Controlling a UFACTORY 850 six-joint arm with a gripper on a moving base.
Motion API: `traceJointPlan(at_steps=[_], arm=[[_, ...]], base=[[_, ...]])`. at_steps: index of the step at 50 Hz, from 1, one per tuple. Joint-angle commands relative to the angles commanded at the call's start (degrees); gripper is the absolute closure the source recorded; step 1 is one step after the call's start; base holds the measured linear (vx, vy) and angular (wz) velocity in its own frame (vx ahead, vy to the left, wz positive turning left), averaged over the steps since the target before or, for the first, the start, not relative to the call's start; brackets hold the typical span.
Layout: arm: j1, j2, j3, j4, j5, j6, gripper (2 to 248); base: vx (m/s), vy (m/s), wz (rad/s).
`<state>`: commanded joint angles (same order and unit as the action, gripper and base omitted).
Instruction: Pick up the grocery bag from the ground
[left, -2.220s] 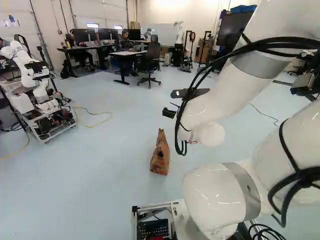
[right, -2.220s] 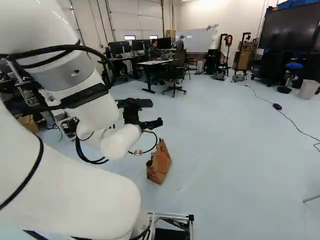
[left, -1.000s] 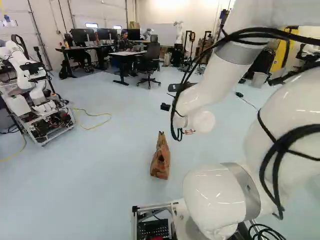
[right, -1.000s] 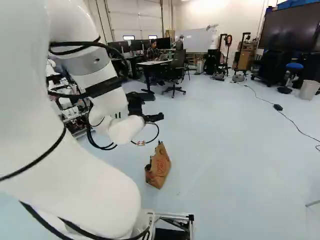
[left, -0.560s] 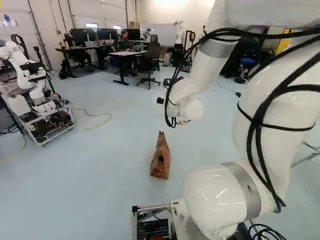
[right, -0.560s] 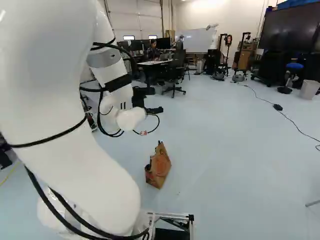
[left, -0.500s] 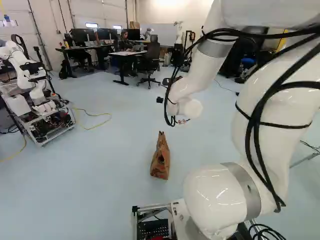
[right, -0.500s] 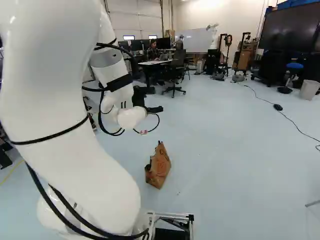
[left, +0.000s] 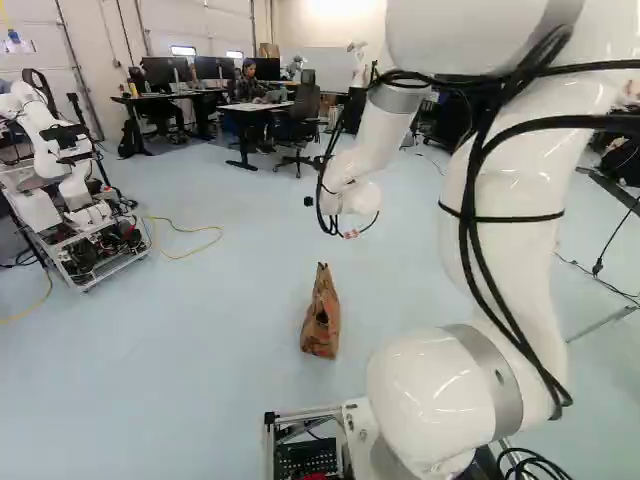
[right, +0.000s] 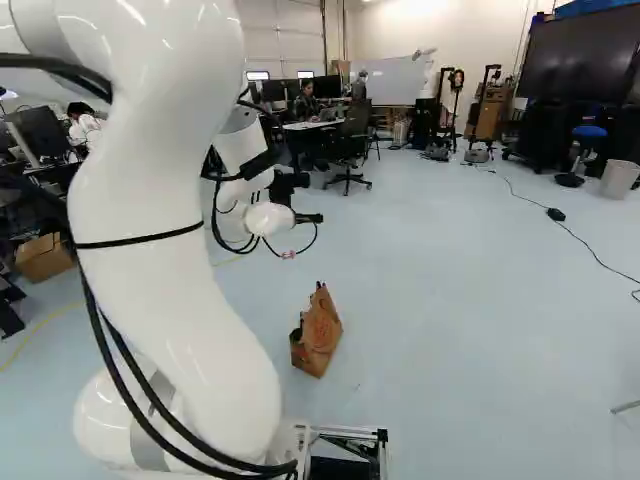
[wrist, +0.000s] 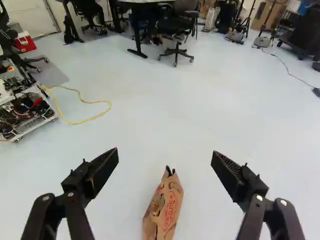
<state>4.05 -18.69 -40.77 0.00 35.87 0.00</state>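
Gripper (right: 285, 188) hangs above floor (left: 230, 330), fingers (wrist: 106, 170) spread wide apart. Grocery bag (right: 318, 335), brown paper with red print, stands upright on floor; wrist view shows it between fingers, touching neither. Yellow cable (left: 185, 253) lies on floor beside another robot (left: 65, 185), at left of left base view. Black chair (right: 352, 145) stands by desk (right: 305, 126), well beyond bag.

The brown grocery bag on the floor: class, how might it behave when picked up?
The bag would probably crumple under a squeeze, since its paper looks creased. It seems stiff enough to stand unaided, but its tall, narrow shape might tip if nudged. Its weight I cannot tell.
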Motion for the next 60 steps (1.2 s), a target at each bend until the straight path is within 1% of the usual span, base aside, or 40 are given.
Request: traceJointPlan(at_steps=[19, 29, 37, 45, 50, 60], arm=[[1.7, -7.3, -9.4, 0.0, -16.8, 0.0, 3], [1.4, -11.5, -13.6, 0.0, -26.0, 0.0, 3], [0.7, -15.3, -16.5, 0.0, -31.7, 0.0, 3], [-0.1, -19.0, -19.1, 0.0, -35.1, 0.0, 3], [-0.6, -21.3, -20.6, 0.0, -35.7, 0.0, 3], [-0.8, -25.1, -22.9, 0.0, -35.9, 0.0, 3]], base=[[0.000, 0.000, 0.000], [0.000, 0.000, 0.000], [0.000, 0.000, 0.000], [0.000, 0.000, 0.000], [0.000, 0.000, 0.000], [0.000, 0.000, 0.000]])
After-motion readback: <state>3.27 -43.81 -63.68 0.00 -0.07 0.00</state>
